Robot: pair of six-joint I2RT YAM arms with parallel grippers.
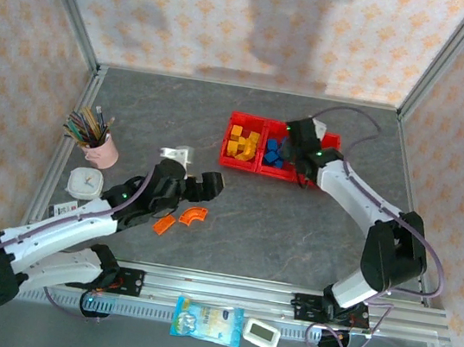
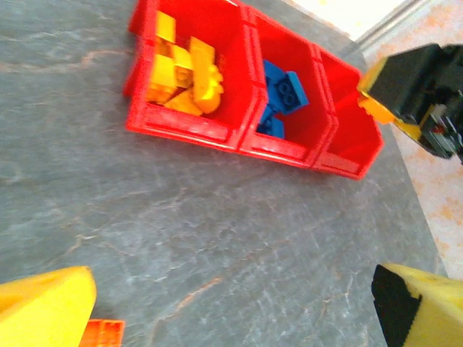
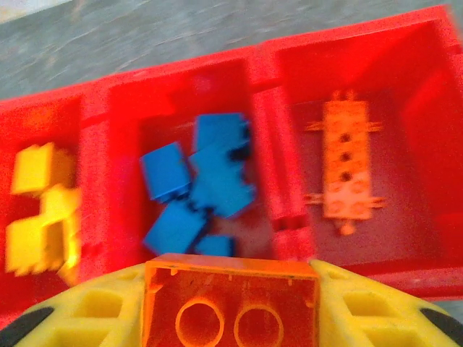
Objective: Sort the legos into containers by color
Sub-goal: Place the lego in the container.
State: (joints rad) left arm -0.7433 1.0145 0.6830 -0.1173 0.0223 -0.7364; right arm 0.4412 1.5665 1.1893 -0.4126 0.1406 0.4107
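Three joined red containers (image 1: 244,165) stand at the back centre of the table. The left one holds yellow legos (image 1: 241,140), the middle one blue legos (image 1: 272,153). My right gripper (image 3: 231,289) is shut on an orange brick (image 3: 231,307) and hovers over the containers' near rim, roughly above the wall between the middle and right ones. A flat orange piece (image 3: 346,170) lies in the right container (image 3: 427,108). My left gripper (image 1: 213,184) hangs open and empty over bare table. An orange arch lego and a straight orange brick lie just near of it.
A pink cup of pencils (image 1: 96,146) and a round white object (image 1: 85,182) stand at the left. A small white object (image 1: 175,155) sits behind my left arm. A snack packet (image 1: 207,321) and a white device (image 1: 261,334) lie beyond the front rail.
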